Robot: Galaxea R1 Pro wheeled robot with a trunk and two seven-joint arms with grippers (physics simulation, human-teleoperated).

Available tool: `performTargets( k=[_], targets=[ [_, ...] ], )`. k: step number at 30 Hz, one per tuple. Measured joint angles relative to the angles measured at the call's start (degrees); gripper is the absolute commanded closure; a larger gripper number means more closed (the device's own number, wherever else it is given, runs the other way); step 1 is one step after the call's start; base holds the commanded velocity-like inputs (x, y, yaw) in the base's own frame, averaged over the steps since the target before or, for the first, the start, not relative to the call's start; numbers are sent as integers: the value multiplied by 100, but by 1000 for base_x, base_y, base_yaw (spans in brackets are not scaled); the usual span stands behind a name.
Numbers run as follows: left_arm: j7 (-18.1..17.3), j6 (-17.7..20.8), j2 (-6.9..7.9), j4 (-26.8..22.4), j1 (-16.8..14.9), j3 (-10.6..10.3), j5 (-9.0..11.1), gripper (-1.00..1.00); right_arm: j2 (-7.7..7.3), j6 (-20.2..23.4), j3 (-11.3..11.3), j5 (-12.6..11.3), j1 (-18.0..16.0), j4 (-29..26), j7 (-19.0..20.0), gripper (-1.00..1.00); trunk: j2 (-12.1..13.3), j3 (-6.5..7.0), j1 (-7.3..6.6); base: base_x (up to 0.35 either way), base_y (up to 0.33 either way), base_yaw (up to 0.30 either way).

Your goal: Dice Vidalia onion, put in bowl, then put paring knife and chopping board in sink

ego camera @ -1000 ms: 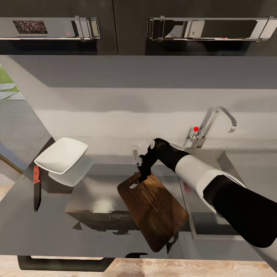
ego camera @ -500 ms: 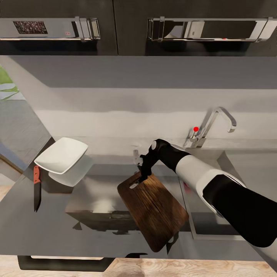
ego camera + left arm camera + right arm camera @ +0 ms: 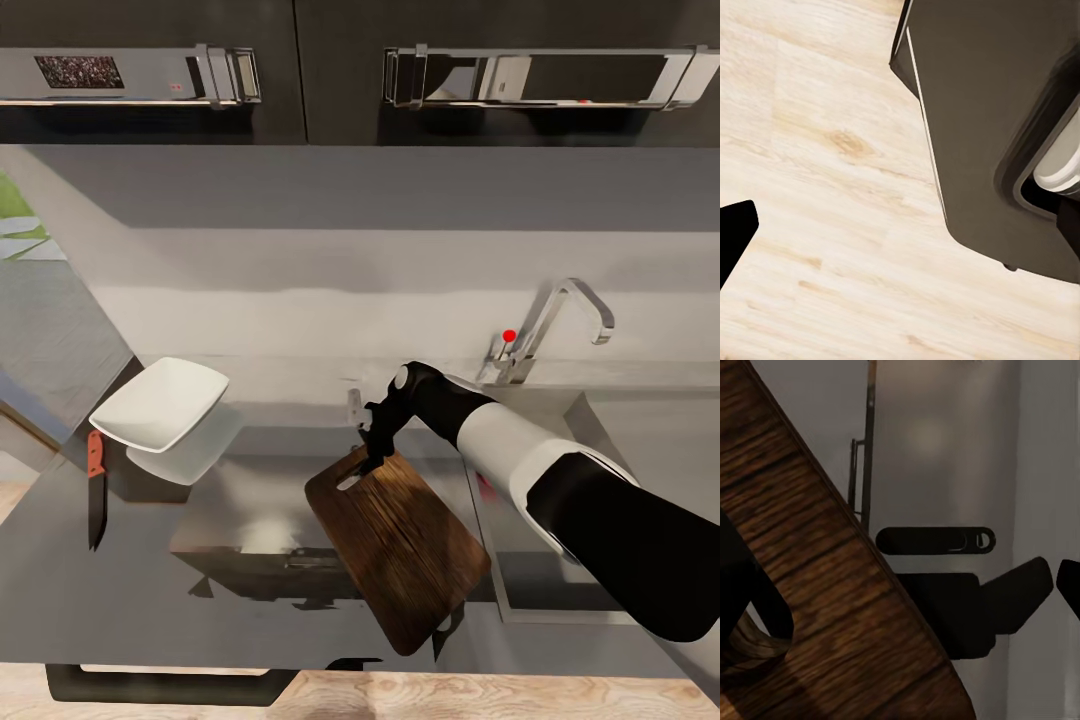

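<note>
Head view, bowl [image 3: 160, 402] empty, knife [image 3: 96, 487] beside

Your right gripper [image 3: 368, 452] stays practically still at the slotted end of the chopping board [image 3: 398, 545]. The board's slotted end has not moved.

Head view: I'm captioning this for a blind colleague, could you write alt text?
The robot's right hand rests at the slotted end of a dark brown wooden chopping board lying on a glossy dark grey countertop. A white squarish bowl and red-handled paring knife sit at its left, the grey metal sink at right.
</note>
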Motion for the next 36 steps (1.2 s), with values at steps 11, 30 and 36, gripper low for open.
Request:
performTargets(
  k=[11,30,36],
  targets=[
    [0,-1,-4,1,0,-1,1,-100,0,-30,37,39,7,-49,27,-100,1,0,1,0,0,0],
    [0,0,0,1,0,-1,0,-100,0,-27,37,29,5,-41,35,-100,1,0,1,0,0,0],
    [0,-1,0,1,0,-1,1,-100,0,-27,34,26,3,-36,26,-100,1,0,1,0,0,0]
  ],
)
